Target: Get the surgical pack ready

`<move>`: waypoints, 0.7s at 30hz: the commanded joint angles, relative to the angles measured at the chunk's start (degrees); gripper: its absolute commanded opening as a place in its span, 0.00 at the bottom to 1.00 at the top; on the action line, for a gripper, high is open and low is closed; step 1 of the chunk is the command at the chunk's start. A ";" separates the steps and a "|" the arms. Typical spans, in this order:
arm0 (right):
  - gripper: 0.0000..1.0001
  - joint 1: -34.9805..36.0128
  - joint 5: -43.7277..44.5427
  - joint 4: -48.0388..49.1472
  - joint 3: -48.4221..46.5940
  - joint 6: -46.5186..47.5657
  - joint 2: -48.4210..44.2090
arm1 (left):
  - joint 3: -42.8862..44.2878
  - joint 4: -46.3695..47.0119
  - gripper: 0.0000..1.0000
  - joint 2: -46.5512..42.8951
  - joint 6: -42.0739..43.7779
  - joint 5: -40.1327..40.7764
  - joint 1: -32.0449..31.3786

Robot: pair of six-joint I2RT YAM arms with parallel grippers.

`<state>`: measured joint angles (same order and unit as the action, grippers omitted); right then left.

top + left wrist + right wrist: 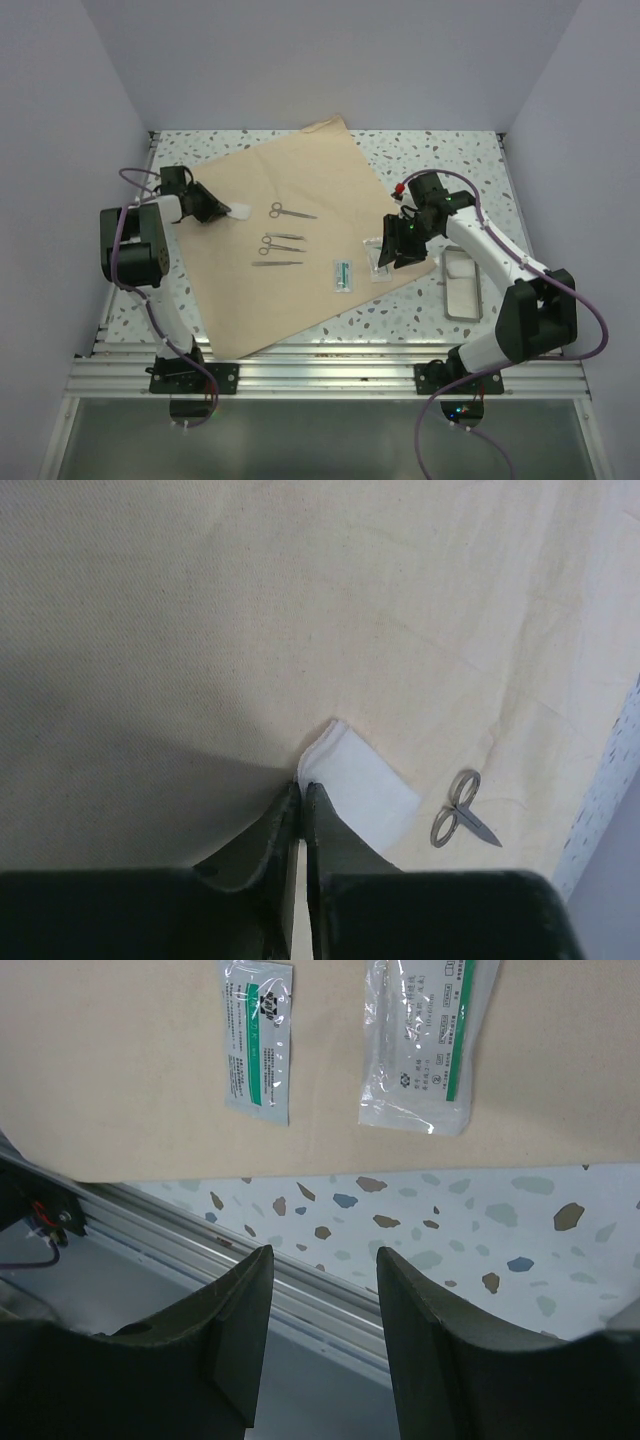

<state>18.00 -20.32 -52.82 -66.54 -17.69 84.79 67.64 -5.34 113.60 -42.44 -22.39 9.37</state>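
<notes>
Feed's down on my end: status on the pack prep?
Left gripper jaws nearly together at white pad corner, grip unclear. Right gripper open, empty. Surgical pack flat, unfolded, scissors on it.

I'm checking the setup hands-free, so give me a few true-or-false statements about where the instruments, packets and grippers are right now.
1. The tan wrapping sheet is spread out flat. True.
2. The scissors lie in the metal tray. False: they lie on the sheet, and the tray sits off it on the table.
3. The right gripper is open and holds nothing. True.
4. The two sealed packets lie on the bare table. False: both lie on the sheet, near its edge.
5. The left gripper, nearly closed, meets a corner of the white gauze pad. True.
</notes>
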 commanded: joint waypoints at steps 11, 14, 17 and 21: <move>0.63 1.07 -8.04 2.01 -7.02 2.05 0.98 | -6.01 -3.79 0.00 -18.39 4.90 -4.24 -4.08; 0.73 3.70 -13.76 4.91 -9.39 2.57 1.60 | -10.15 -8.00 0.00 -28.67 6.05 -4.41 -8.21; 0.78 6.87 -20.34 9.74 -10.01 2.58 1.69 | -13.22 -13.36 0.00 -38.52 7.19 -6.51 -11.47; 0.80 11.69 -28.70 15.89 -10.53 2.49 2.22 | -17.18 -20.73 0.00 -51.44 7.19 -11.17 -12.27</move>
<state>27.00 -38.02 -43.68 -74.37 -16.16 86.30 53.36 -17.12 67.61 -36.95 -29.39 -3.18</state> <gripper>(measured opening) 0.793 0.010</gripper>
